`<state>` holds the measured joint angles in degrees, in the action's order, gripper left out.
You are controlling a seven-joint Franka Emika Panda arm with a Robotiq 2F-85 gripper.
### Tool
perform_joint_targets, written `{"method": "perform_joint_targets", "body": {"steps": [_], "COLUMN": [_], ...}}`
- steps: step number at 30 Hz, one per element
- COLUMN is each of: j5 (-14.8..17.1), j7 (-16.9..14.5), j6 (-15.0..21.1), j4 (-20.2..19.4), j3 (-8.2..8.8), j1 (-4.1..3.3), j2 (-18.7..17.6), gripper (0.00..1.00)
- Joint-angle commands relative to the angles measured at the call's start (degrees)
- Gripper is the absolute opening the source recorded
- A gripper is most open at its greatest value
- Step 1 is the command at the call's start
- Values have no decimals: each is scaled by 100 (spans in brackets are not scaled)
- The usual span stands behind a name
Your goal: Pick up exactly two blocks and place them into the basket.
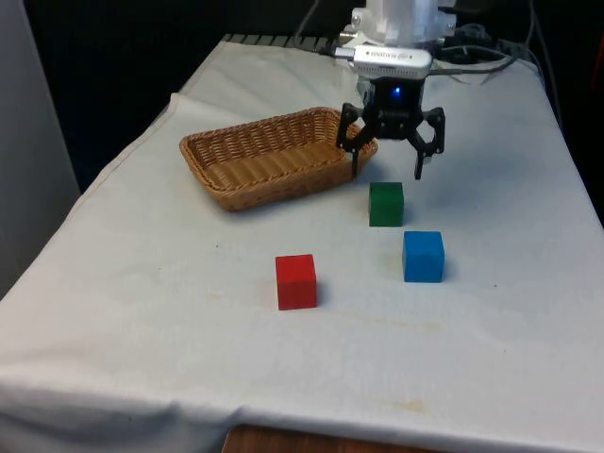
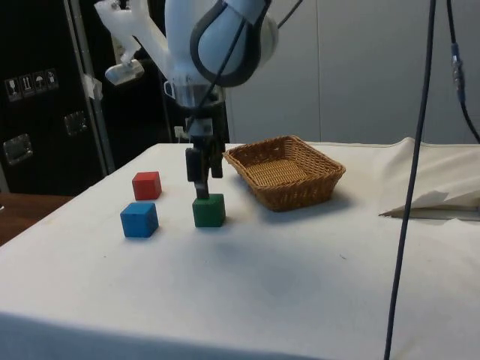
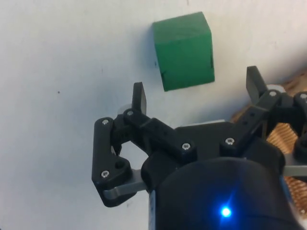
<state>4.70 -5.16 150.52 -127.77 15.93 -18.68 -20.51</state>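
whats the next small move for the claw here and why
Probably ease forward over the green block and lower around it. The claw hangs open and empty above the cloth, between the basket and that block; in the wrist view the block lies just beyond the fingertips, not between them. No block is in the basket.

Tabletop (image 1: pixel 142 311) covered with a white cloth (image 1: pixel 491 377), slightly wrinkled near the edges. On it: a wicker basket (image 1: pixel 274 156) toward the front view's left, a green block (image 1: pixel 386 204) just beside the basket, a blue block (image 1: pixel 423 256) near the green one, a red block (image 1: pixel 295 281) well apart from the basket.
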Motion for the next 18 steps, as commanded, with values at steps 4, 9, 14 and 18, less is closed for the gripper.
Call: {"method": "perform_joint_targets", "body": {"steps": [4, 9, 14, 18], "j5": [103, 246, 235, 269], "j7": [-34, -132, -120, -109], "j6": [126, 407, 447, 544], "j4": [0, -29, -34, -11], "j3": [-11, -80, -69, -109], "j1": [0, 34, 23, 29], "j2": [-132, -292, -327, -458], "gripper": [100, 100, 100, 100]}}
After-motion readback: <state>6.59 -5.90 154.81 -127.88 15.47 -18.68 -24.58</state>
